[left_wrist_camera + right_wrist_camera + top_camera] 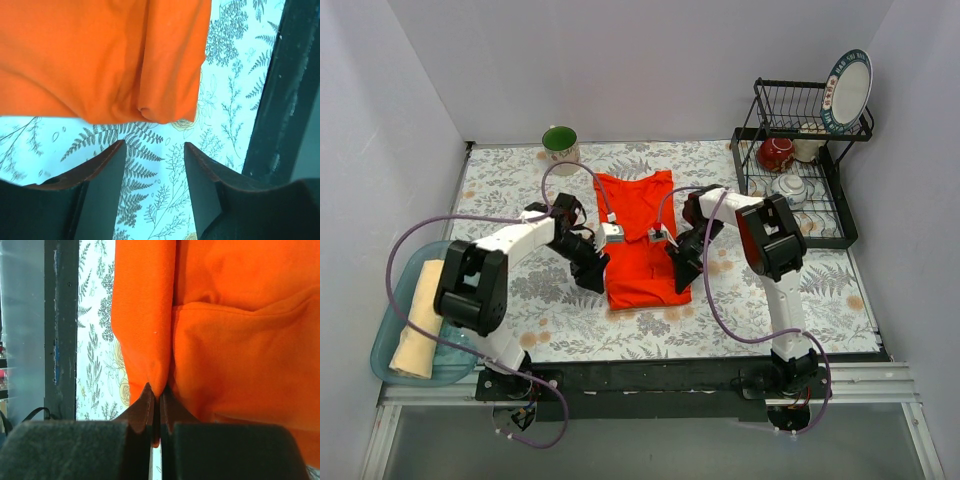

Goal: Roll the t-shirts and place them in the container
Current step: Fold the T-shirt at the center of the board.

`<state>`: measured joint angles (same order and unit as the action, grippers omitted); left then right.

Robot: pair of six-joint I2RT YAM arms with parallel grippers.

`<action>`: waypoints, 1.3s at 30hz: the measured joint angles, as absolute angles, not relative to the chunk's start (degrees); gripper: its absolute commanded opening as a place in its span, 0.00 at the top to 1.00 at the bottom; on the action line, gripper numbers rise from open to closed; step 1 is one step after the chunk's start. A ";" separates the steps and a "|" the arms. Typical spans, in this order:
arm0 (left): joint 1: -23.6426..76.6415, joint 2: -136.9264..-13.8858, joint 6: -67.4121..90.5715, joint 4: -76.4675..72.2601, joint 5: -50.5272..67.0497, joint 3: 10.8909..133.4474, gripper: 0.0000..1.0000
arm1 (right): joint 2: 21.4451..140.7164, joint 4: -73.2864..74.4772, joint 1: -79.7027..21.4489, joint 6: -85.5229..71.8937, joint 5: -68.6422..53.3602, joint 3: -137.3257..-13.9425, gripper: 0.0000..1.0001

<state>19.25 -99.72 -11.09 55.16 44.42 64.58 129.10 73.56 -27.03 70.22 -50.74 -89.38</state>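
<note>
Folded orange t-shirt (642, 240) lying mid-bench (500, 190), right jaws pinching a fold at its edge, left jaws spread and empty just short of its corner: a one-sided pull would probably skew or unfold the cloth.

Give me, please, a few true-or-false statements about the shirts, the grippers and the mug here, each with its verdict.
1. The right gripper is pinching an edge of the orange t-shirt. True.
2. The left gripper is clamped on that shirt. False: its jaws stand open just short of the hem, with nothing between them.
3. The cream t-shirt lies in the blue tub at the left. True.
4. The green mug sits inside the dish rack. False: it stands on the tablecloth at the far edge, well left of the rack.
</note>
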 measured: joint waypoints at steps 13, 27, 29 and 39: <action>37.04 -65.93 -5.10 23.11 37.69 38.11 0.35 | 128.60 73.65 -31.00 67.22 -50.76 -89.32 0.99; 41.04 -73.47 -6.00 7.40 30.39 29.52 0.40 | 131.13 74.22 -30.87 65.56 -51.55 -90.37 0.99; 41.12 -74.22 -6.46 6.76 29.76 28.82 0.41 | 131.63 74.65 -30.85 65.28 -51.75 -90.83 0.99; 41.93 -76.55 -9.65 2.02 27.64 27.62 0.69 | 133.23 75.46 -30.68 63.18 -52.53 -93.17 0.68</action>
<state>41.93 -76.55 -9.65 2.02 27.64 27.62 133.23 75.46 -30.68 63.18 -52.53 -93.17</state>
